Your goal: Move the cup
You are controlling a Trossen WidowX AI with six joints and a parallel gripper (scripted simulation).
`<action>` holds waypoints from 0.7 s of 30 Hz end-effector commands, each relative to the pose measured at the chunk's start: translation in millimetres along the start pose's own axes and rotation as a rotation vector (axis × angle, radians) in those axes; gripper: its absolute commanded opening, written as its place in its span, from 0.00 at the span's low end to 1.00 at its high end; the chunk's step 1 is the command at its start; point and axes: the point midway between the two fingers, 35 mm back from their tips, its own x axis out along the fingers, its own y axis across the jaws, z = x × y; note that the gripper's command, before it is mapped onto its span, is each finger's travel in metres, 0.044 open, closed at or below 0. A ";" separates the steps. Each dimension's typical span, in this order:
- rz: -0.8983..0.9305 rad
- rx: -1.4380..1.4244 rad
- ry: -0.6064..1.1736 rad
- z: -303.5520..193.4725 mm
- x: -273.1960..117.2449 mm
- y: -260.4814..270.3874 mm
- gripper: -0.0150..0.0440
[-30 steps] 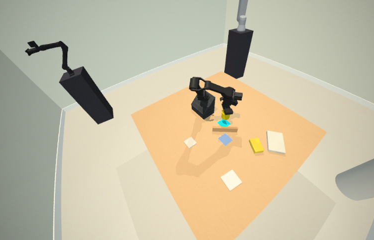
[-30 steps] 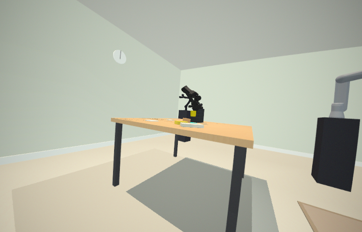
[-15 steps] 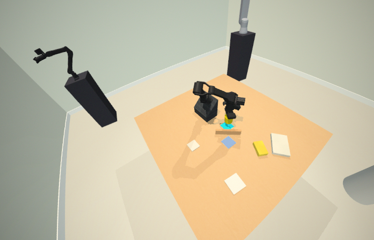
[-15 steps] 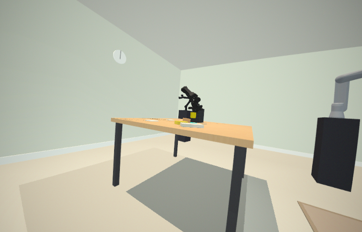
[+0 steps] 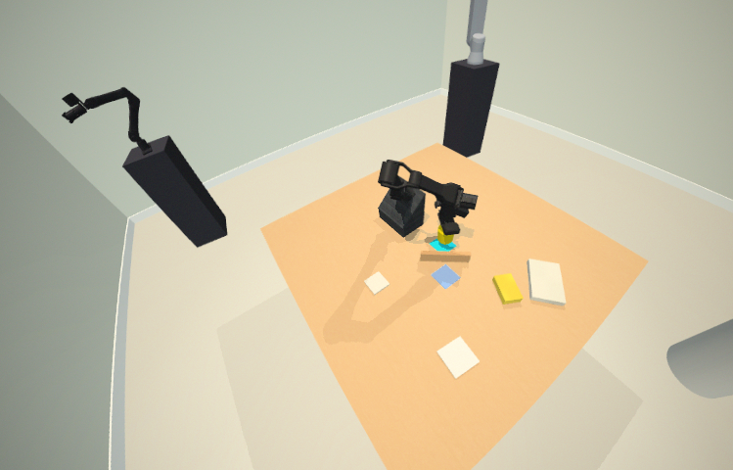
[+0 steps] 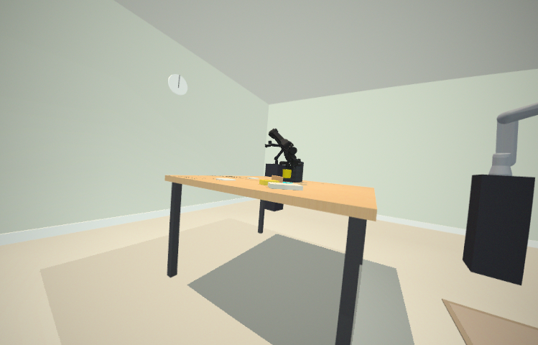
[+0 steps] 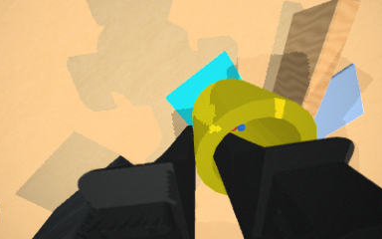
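The yellow cup (image 5: 445, 235) (image 6: 286, 173) (image 7: 238, 95) is roughly upright, a little above the cyan pad (image 5: 435, 245) (image 7: 198, 87). In the exterior view a small gap shows under it. My gripper (image 5: 448, 227) (image 7: 199, 129) is shut on the cup's wall, one finger inside and one outside. A blue marble (image 7: 242, 127) and part of a red one show inside the cup; the finger and the wall hide the rest of the inside. The light blue pad (image 5: 445, 275) (image 7: 339, 102) has nothing on it.
A low wooden bar (image 5: 444, 256) (image 6: 277, 178) (image 7: 307, 50) stands between the two pads. A yellow block (image 5: 507, 288) and a white slab (image 5: 546, 281) lie to the right in the top view. A small white square (image 5: 377, 283) and a larger one (image 5: 457, 356) lie on the table.
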 end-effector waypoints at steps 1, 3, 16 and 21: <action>0.000 -0.009 0.008 -2.5 7.5 2.3 0.25; 0.000 -0.009 0.008 -2.6 10.0 2.3 0.25; 0.000 -0.010 0.009 -4.3 25.8 3.2 0.25; -0.001 -0.009 0.011 -5.2 31.8 3.6 0.25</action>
